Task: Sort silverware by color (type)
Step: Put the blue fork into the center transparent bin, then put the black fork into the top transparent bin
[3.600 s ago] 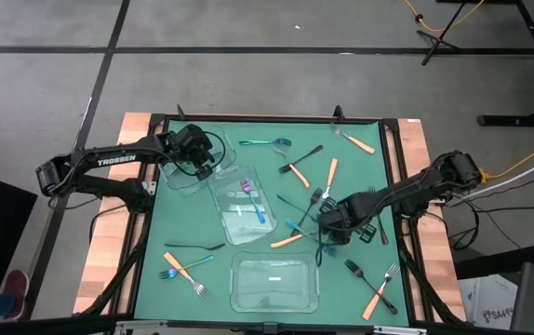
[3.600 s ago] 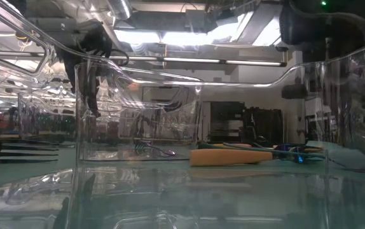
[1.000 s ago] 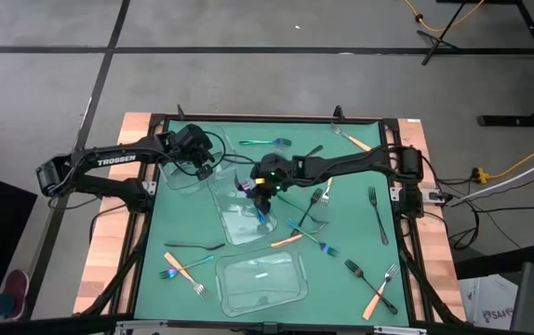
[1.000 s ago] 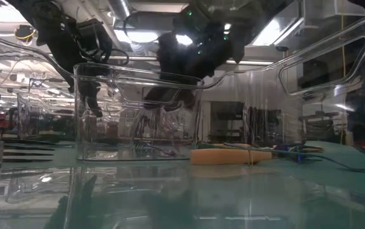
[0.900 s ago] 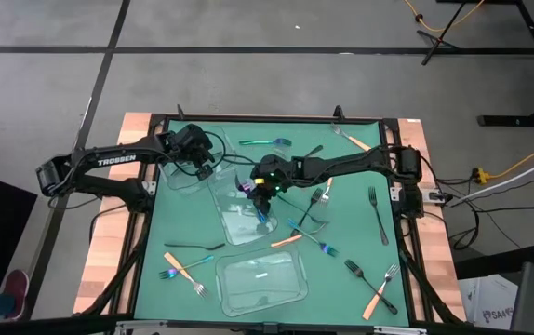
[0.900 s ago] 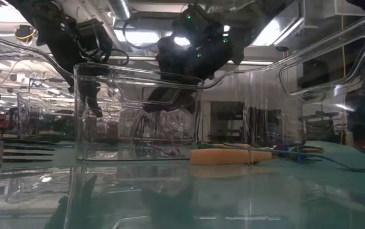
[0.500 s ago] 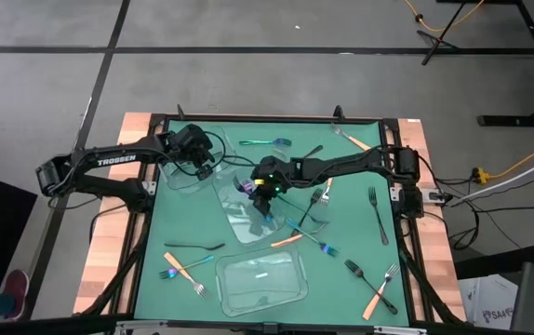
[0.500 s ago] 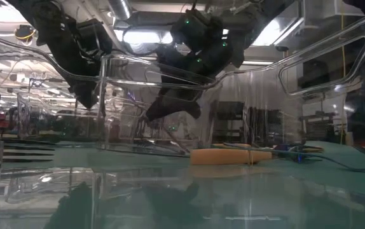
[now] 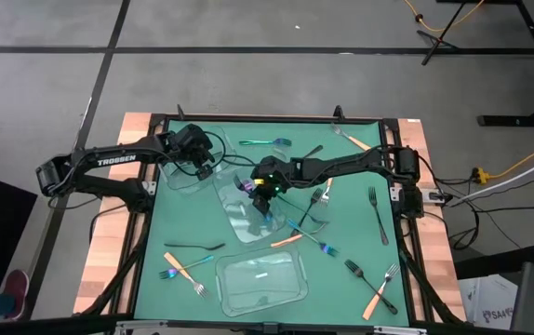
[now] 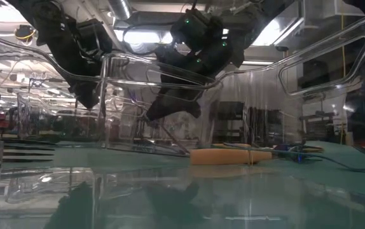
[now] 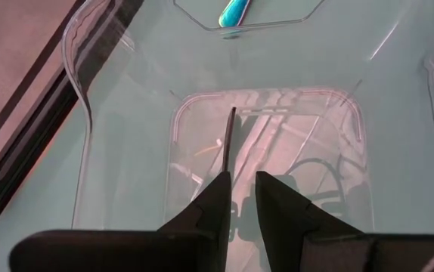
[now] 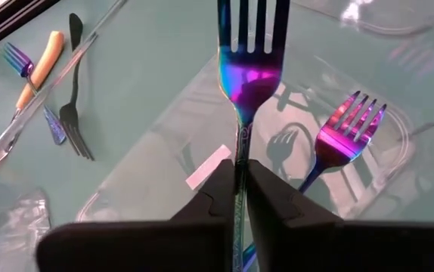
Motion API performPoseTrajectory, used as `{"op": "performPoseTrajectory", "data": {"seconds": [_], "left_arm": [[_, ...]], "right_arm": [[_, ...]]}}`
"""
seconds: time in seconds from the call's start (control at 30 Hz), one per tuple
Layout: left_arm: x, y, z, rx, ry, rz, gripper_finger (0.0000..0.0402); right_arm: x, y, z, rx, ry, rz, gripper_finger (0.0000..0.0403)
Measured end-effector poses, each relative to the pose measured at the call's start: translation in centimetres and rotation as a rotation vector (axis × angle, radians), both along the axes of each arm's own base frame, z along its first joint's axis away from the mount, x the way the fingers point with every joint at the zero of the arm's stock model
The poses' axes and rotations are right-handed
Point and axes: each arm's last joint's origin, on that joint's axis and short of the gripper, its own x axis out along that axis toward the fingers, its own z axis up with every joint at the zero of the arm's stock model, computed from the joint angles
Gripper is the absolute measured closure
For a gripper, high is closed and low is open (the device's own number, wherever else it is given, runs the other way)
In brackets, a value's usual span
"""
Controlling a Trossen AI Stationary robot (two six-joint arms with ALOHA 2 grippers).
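My right gripper [image 9: 263, 194] reaches from the table's right over the clear middle container [image 9: 239, 223] and is shut on an iridescent fork [image 12: 249, 72]. A second iridescent fork [image 12: 344, 130] lies inside that container. The container stands tilted in the low view [image 10: 144, 143]. My left gripper [image 9: 203, 166] hangs over the far-left clear container [image 9: 181, 179], part open above a thin black utensil [image 11: 229, 140]. More silverware lies loose on the green mat: orange-handled forks [image 9: 328, 178] [image 9: 377, 300], black forks [image 9: 376, 214] and an iridescent one [image 9: 265, 142]. My left gripper holds nothing between its two fingers. The fingers slant down from the table's left and hang above the black utensil. The utensil lies in the container. My right gripper pinches the iridescent fork's handle [image 12: 240, 155] between its two fingers, which lie along it. The fingers slant down from the table's right. The tines [image 12: 251, 23] point straight ahead, and the fork is lifted over the middle container.
A third clear container [image 9: 260, 281] lies near the table's front edge. Forks lie scattered at the near left [image 9: 181, 266] and across the right half of the mat. The table's raised frame [image 9: 152, 233] runs along each side.
The middle container has shifted and tipped under my right gripper: in the low view its walls, upright a second ago, now slant. My right gripper has come across from the right to over it with the iridescent fork. My left gripper has kept still.
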Motion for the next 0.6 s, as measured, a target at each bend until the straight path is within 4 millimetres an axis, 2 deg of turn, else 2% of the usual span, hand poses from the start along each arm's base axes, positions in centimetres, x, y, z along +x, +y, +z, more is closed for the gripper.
{"op": "performPoseTrajectory", "data": {"seconds": [0.23,0.6], "left_arm": [[0.00,0.00,0.00,0.000,0.000,0.000,0.0344],[0.00,0.00,0.00,0.001,0.001,-0.001,0.0344]], "right_arm": [[0.00,-0.03,-0.03,-0.003,0.000,-0.003,0.0341],[0.08,-0.02,0.06,-0.001,-0.013,0.001,0.0339]]}}
